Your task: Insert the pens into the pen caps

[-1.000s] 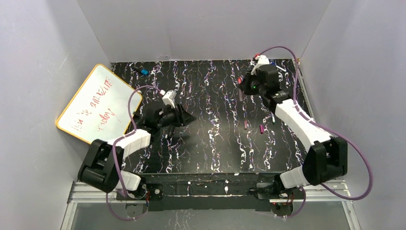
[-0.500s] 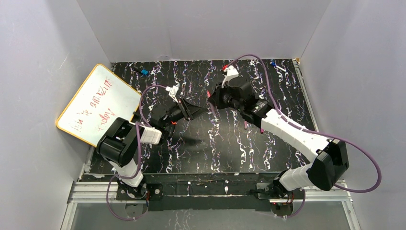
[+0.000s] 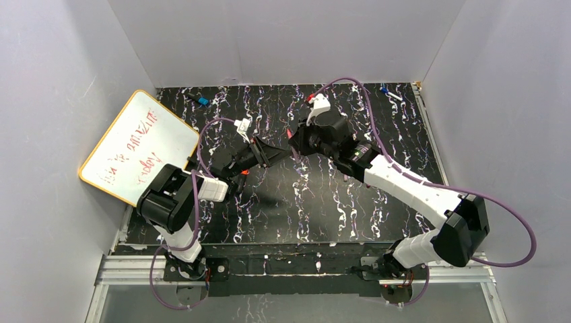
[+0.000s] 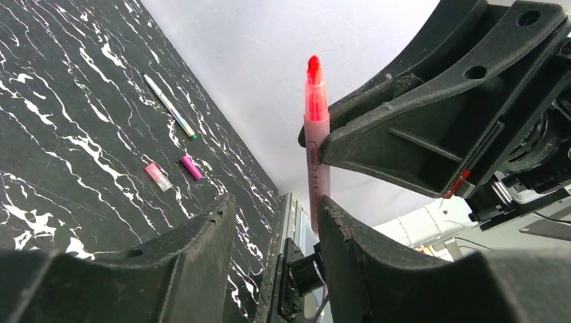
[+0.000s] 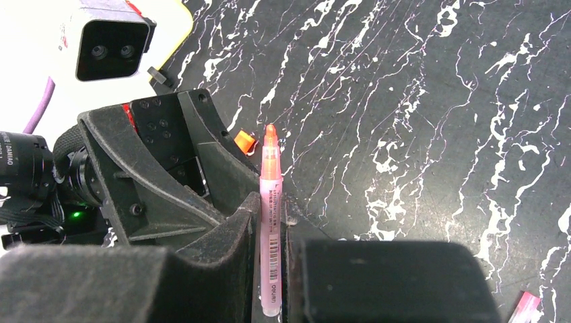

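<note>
Over the last second my right gripper (image 5: 271, 214) swung from the far right corner to mid-table. It is pinching the pen (image 5: 270, 168), tip close to my left gripper (image 4: 276, 202), whose jaws stand spread and hold nothing. Judgement: pen presented but not capped; the red-orange cap (image 5: 244, 141) shows just beside the left gripper, ungripped.

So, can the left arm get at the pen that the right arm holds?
Probably yes. The left arm has its jaws open right by the pen, which the right arm clamps by its barrel; nothing lies between.
</note>
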`<state>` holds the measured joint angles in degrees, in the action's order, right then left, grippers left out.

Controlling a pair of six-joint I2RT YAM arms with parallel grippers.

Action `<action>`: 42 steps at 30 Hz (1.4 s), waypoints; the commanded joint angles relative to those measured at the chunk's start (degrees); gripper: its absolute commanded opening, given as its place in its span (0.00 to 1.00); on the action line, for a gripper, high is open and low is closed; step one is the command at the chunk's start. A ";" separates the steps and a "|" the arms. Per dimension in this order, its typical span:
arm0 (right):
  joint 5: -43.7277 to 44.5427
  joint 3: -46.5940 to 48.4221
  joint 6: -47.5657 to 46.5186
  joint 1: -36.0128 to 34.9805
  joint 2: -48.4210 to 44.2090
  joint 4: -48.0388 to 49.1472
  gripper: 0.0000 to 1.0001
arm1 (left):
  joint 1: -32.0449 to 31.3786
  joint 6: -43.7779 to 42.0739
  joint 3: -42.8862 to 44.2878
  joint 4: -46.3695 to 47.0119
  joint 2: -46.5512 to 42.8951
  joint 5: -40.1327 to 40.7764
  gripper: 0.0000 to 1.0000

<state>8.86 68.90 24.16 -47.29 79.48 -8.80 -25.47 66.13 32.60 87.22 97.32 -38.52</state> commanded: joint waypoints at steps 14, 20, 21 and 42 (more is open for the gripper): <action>0.28 2.73 0.70 -0.82 1.24 4.74 0.06 | -1.97 0.67 3.61 12.44 1.18 0.09 0.46; 0.43 2.00 0.88 -1.14 0.78 4.93 0.06 | -2.30 0.17 4.08 12.73 1.99 1.40 0.27; 0.49 1.80 0.89 -1.14 0.76 4.96 0.06 | -2.34 0.00 4.24 12.84 2.04 1.49 0.26; 16.25 1.77 -1.95 -0.93 -4.49 2.45 0.91 | -2.56 -5.27 1.54 6.13 2.53 -0.40 0.00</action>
<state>14.35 69.25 23.70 -48.10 80.38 -7.20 -27.88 65.43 35.66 88.60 99.98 -38.22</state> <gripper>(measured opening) 0.816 0.123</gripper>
